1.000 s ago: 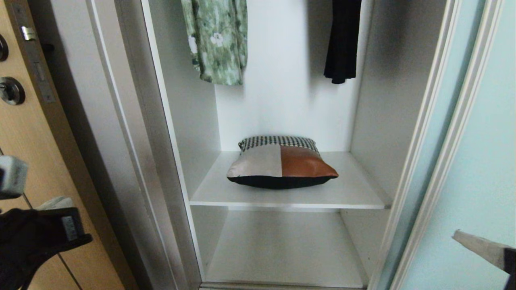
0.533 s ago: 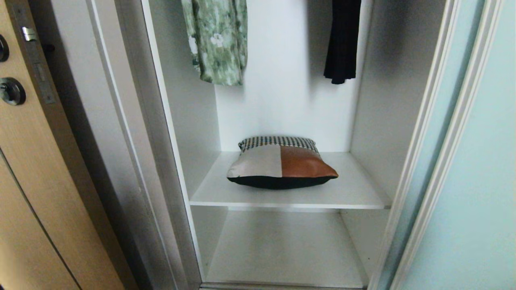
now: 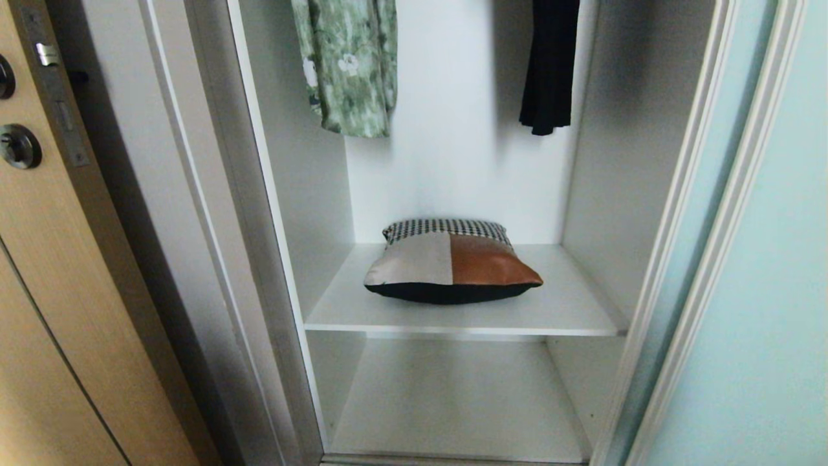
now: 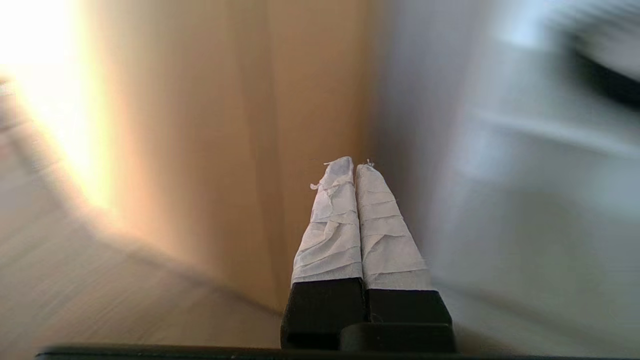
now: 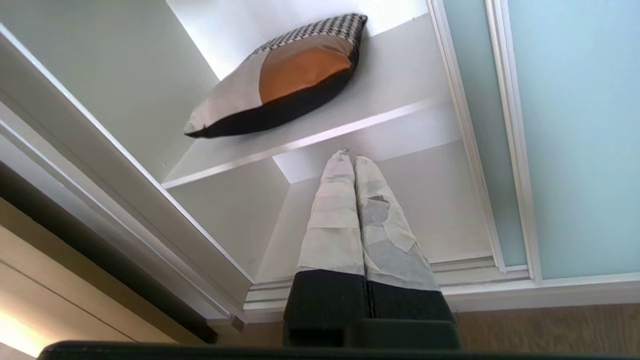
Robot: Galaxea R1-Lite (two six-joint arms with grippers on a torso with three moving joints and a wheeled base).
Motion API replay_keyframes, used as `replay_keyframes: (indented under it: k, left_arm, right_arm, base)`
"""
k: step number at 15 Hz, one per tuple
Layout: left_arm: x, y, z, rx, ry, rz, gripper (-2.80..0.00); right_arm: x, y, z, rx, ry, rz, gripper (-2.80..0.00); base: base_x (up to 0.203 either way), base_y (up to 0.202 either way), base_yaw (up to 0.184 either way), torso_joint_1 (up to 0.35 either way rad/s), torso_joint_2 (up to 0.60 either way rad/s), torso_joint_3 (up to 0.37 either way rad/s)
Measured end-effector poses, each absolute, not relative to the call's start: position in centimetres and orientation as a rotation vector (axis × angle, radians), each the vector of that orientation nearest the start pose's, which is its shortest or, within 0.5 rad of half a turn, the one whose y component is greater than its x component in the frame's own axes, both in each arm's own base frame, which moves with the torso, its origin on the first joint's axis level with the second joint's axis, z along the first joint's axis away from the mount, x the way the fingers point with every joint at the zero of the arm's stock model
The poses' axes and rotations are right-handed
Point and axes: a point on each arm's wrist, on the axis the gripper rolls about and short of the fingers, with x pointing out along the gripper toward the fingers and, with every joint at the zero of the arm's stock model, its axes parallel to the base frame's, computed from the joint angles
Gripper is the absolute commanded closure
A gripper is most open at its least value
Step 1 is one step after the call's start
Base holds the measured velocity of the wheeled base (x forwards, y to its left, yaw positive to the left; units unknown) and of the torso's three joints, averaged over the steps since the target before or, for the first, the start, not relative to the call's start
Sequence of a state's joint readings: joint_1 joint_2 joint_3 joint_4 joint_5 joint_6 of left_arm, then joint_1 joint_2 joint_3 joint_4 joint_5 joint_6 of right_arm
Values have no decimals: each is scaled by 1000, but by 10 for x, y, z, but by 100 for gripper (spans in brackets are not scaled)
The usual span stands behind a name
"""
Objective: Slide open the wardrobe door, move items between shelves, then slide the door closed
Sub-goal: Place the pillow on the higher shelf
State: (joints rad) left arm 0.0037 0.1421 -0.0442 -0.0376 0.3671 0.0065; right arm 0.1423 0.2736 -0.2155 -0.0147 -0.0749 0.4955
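Observation:
The sliding wardrobe door (image 3: 763, 291) stands slid to the right, leaving the compartment open; it also shows in the right wrist view (image 5: 575, 125). The item (image 3: 453, 265), a soft bundle in black, rust-orange, white and check, lies on the upper shelf (image 3: 569, 310). The lower shelf (image 3: 453, 401) is bare. Neither arm shows in the head view. My right gripper (image 5: 352, 156) is shut on nothing, low in front of the lower shelf (image 5: 440, 210), below the item (image 5: 280, 80). My left gripper (image 4: 355, 165) is shut and empty, facing the tan wooden door (image 4: 225, 125).
A green floral garment (image 3: 349, 65) and a long black garment (image 3: 550, 65) hang above the upper shelf. The tan wooden door (image 3: 39, 259) with its lock plate stands left of the wardrobe. The door's bottom track (image 5: 480, 285) meets a wood floor (image 5: 550, 325).
Both arms have dropped out of the head view: the left from its lower left corner, the right from its lower right edge. The item, shelves and door have not moved.

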Motion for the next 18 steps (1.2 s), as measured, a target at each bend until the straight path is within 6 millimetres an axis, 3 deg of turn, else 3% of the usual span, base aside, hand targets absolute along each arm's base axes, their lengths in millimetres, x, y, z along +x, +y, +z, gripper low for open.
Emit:
replay_keyframes:
  k: [5,9,15,18]
  left_arm:
    - [-28,-1,78,141,115,-50,0]
    - [-29,-1,77,35,106,-23,0]
    - [-29,-1,76,33,109,-19,0]
    - [-29,-1,76,33,111,-19,0]
  right_arm:
    - [-7,-2,139,372,65,68,0]
    - [-3,-2,118,284,103,62,0]
    - [0,-2,116,220,44,44,0]
    - [2,-3,105,164,36,-41,0]
  base:
    - [0,0,0,0,0,0]
    - [0,0,0,0,0,0]
    - [0,0,0,0,0,0]
    - [0,0,0,0,0,0]
